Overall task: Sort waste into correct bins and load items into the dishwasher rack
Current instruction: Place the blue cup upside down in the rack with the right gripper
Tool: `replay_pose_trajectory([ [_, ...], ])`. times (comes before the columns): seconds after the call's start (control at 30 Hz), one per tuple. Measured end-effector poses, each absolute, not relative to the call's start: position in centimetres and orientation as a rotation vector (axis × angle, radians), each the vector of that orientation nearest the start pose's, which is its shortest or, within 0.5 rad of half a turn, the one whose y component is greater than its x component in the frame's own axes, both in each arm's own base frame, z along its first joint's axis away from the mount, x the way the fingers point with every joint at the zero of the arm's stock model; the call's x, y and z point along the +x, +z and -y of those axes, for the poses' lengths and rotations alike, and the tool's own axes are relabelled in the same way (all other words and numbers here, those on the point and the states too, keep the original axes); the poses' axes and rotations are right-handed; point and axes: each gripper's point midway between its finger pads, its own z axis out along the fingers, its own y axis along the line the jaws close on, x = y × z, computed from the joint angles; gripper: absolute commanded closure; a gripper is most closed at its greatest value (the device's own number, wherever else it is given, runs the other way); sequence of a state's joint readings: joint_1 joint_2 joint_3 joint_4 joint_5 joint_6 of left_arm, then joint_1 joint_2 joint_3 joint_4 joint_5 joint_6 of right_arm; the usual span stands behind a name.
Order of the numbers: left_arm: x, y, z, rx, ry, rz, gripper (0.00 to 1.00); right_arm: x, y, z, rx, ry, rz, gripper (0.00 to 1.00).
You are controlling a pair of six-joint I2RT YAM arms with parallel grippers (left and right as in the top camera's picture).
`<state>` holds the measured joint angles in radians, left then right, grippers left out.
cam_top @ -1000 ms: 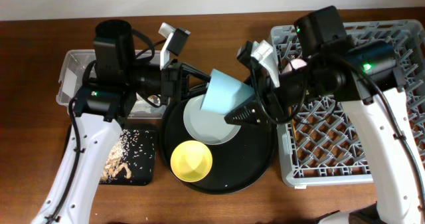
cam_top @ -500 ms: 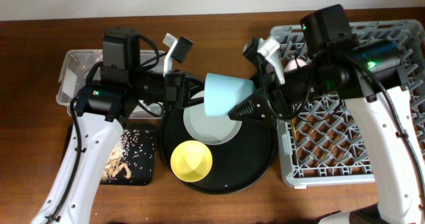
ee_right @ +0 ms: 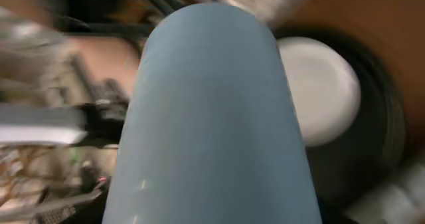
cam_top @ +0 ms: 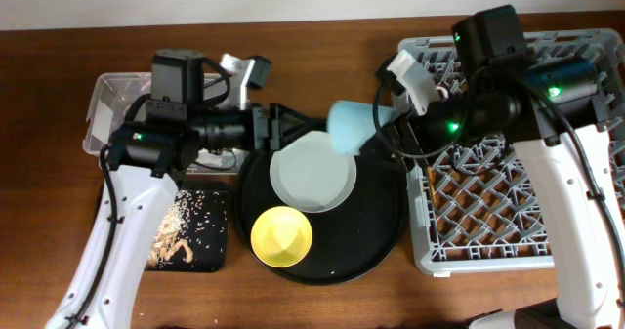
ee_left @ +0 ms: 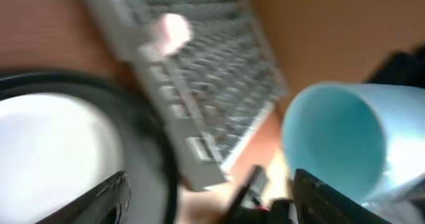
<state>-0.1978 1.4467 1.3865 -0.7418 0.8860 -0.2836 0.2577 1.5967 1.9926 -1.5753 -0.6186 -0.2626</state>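
Blue cup [cam_top: 354,126]: was held on its side in the air by the right gripper [cam_top: 384,124], over the far rim of the round tray [cam_top: 376,241], between the plate and the rack; its mouth was turned toward the left arm.
Right gripper: was closed on the cup's narrow end; in the right wrist view the fingers were hidden behind the cup, which filled the middle of the frame.
Left gripper [cam_top: 291,124]: was spread wide and empty, its fingers [ee_left: 109,197] seen far apart at the bottom of the left wrist view; it was pointed at the cup, near it but apart.
Plate [cam_top: 312,173]: was laid flat on the round tray, pale grey, just below the cup in the overhead view.
Yellow bowl [cam_top: 282,235]: was set upright on the same tray, just beside the plate, at the near left.
Rack [cam_top: 508,222]: was placed at the table's right, just beside the round tray.
Pink cup [ee_left: 171,30]: was seen only as a blur among the rack's pegs, near its far left corner.
Black tray [cam_top: 223,256]: was set left of the round tray; scraps [cam_top: 174,249] and grains [cam_top: 200,212] were scattered in it.
Clear tub [cam_top: 103,109]: was placed behind the black tray, largely covered by the left arm; its contents could not be made out.
Table [cam_top: 59,192]: was seen as dark brown wood.
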Motion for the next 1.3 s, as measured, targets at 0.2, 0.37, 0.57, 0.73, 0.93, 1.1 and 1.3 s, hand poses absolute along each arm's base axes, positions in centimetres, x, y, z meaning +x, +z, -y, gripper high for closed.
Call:
replay_pose_trajectory([
  [0.2, 33.4, 24.9, 16.9, 0.153, -0.998, -2.515, 0.22, 28.4, 28.9, -9.5, -0.338, 0.22, -2.866, 0.45],
  [0.37, 32.9, 23.5, 15.7, 0.097, -0.904, -2.59, 0.21, 29.7, 27.2, -6.2, -0.108, -0.061, -2.905, 0.45],
  [0.57, 31.9, 22.6, 15.1, 0.062, -0.87, -2.66, 0.04, 31.3, 22.8, -4.1, 0.022, -0.185, -2.97, 0.47],
  [0.73, 31.6, 22.3, 15.0, 0.059, -0.862, -2.677, 0.03, 32.2, 18.8, -1.3, 0.186, -0.172, -3.026, 0.47],
  [0.93, 31.6, 22.3, 15.0, 0.058, -0.861, -2.678, 0.02, 33.3, 15.1, -1.7, 0.176, -0.07, -3.021, 0.47],
  [1.1, 31.5, 22.3, 14.9, 0.056, -0.858, -2.682, 0.02, 32.9, 12.4, -1.9, 0.161, -0.053, -3.045, 0.38],
  [1.3, 31.5, 22.3, 14.9, 0.056, -0.858, -2.681, 0.01, 32.6, 11.9, -2.0, 0.152, -0.044, -3.056, 0.1],
])
